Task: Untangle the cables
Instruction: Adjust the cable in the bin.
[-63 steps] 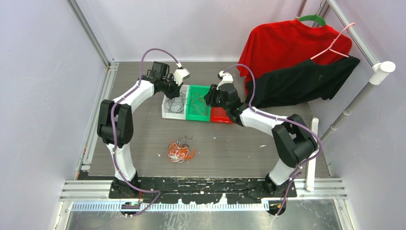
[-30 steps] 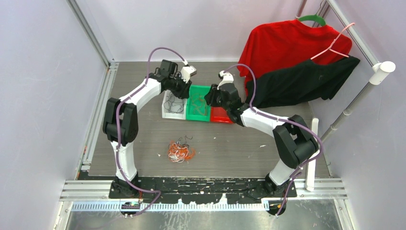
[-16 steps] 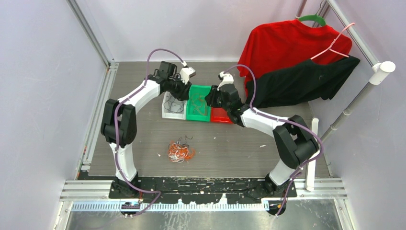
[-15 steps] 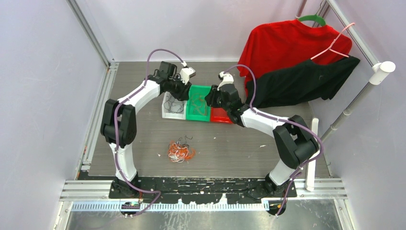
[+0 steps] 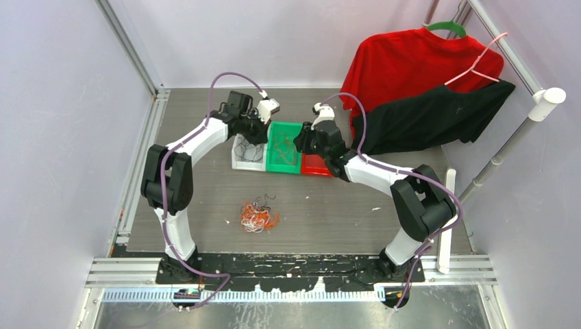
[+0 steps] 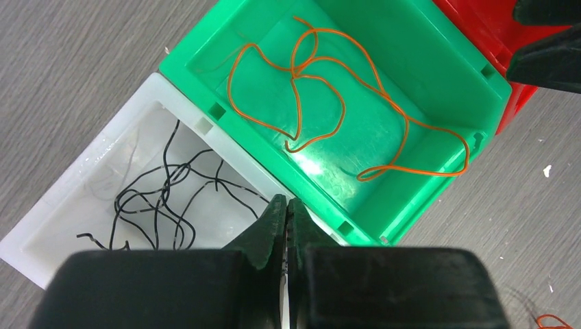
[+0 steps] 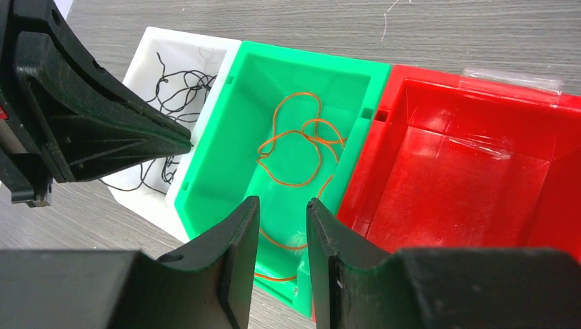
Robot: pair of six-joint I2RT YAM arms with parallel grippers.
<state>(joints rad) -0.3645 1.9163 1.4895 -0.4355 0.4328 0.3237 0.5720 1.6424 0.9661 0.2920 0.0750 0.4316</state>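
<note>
Grey wood-grain table (image 5: 322, 199), white walls (image 5: 62, 137) around it, metal frame (image 5: 130, 48) along the edges. Far right: red shirt (image 5: 411, 65) on a green hanger (image 5: 447, 27), black shirt (image 5: 431, 120) on a pink hanger (image 5: 479, 58).

Middle-far of the table: three bins in a row, touching side to side. Order left to right: white bin (image 6: 62, 212), green bin (image 6: 425, 41), red bin (image 7: 438, 205).

Sorted so far: black cables (image 6: 164, 199) lying loose in the white bin, orange cables (image 6: 299, 65) looped on the floor of the green bin. Inside the red bin, something clear and thin; can't tell what.

Not sorted: tangle (image 5: 258, 216) of mostly orange cord with some black and white, flat on the table on the near side, well apart from the bins, about midway left to right.

On the left gripper (image 6: 286, 209): hangs above the seam between white and green bins, clear of both. Fingers pressed together tip to tip, no cord visible between them.

On the right gripper (image 7: 282, 205): hangs above the green bin, close to its wall with the red bin. Fingers apart by a narrow gap, nothing in the gap, orange loop visible below it on the bin floor. Not touching the bin.

Tips of the two grippers near each other across the green bin, not touching.
</note>
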